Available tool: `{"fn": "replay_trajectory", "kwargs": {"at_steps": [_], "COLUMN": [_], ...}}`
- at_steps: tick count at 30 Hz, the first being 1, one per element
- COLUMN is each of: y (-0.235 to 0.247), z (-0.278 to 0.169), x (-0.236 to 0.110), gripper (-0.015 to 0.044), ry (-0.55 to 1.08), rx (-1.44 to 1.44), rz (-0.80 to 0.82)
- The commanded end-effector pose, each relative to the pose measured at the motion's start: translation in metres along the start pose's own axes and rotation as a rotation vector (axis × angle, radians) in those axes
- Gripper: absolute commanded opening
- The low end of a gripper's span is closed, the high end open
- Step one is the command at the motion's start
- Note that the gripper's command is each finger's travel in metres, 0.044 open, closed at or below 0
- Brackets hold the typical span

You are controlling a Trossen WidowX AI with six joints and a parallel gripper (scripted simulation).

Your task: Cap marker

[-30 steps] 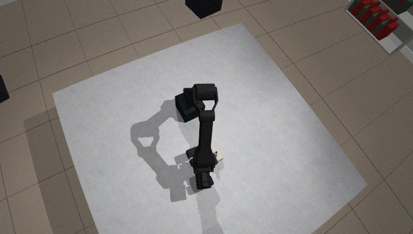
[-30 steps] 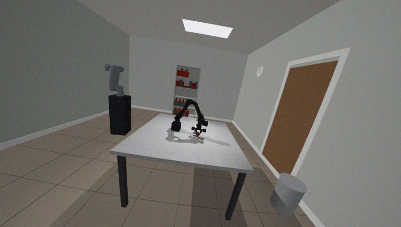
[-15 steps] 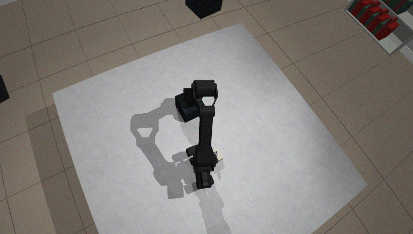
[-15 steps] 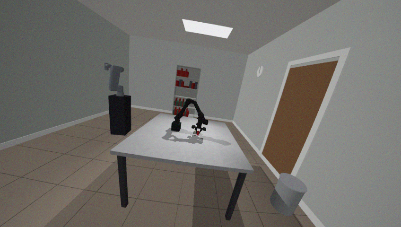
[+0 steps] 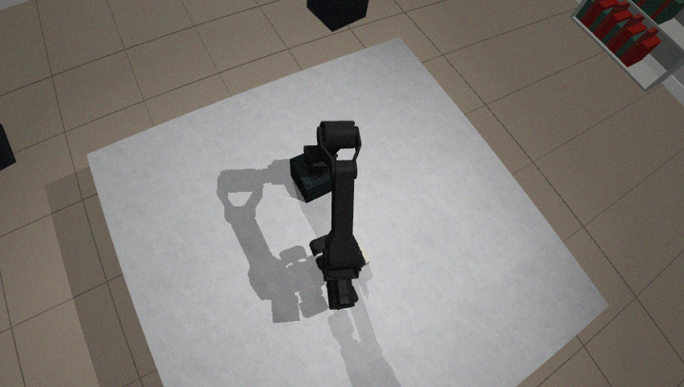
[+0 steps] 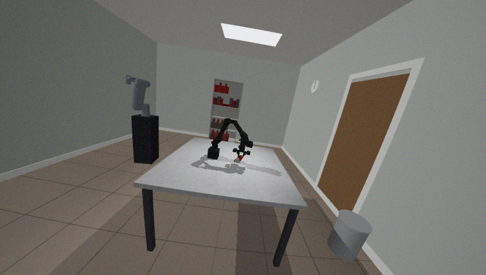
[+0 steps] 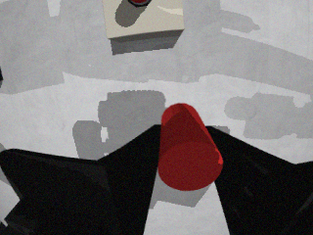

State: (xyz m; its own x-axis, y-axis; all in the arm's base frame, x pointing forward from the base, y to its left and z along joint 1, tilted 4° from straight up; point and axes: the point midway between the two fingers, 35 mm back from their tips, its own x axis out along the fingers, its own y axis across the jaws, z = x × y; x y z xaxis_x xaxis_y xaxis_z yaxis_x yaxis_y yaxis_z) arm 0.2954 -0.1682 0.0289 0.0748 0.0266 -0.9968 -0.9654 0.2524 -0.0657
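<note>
In the wrist view my gripper (image 7: 182,132) is shut on the red cap (image 7: 188,155), one black finger pressed to each side of it, just above the white table (image 7: 53,105). The cap also shows as a small red spot under the gripper in the exterior view (image 6: 240,157). In the top view the arm hides the cap and marker; only a corner of the holder block (image 5: 366,259) shows beside the gripper (image 5: 341,301).
The arm's base (image 5: 309,180) (image 6: 213,153) sits near the middle of the table (image 5: 456,201) (image 6: 191,177). A black pedestal (image 6: 145,137) with a grey arm stands to the table's left, a bookshelf (image 6: 226,109) at the back wall, a grey bin (image 6: 348,234) by the door.
</note>
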Motion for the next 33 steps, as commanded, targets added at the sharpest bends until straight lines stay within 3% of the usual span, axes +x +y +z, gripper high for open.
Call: {"fn": "replay_trajectory", "kwargs": {"at_steps": [1, 23, 33], "y": [0.001, 0.032, 0.035], "z": [0.013, 0.094, 0.098], "x": [-0.01, -0.055, -0.051], "gripper": [0.0, 0.0, 0.0], "ry": [0.0, -0.007, -0.008], "rx": [-0.001, -0.001, -0.001], "rz": [-0.008, -0.006, -0.006]}}
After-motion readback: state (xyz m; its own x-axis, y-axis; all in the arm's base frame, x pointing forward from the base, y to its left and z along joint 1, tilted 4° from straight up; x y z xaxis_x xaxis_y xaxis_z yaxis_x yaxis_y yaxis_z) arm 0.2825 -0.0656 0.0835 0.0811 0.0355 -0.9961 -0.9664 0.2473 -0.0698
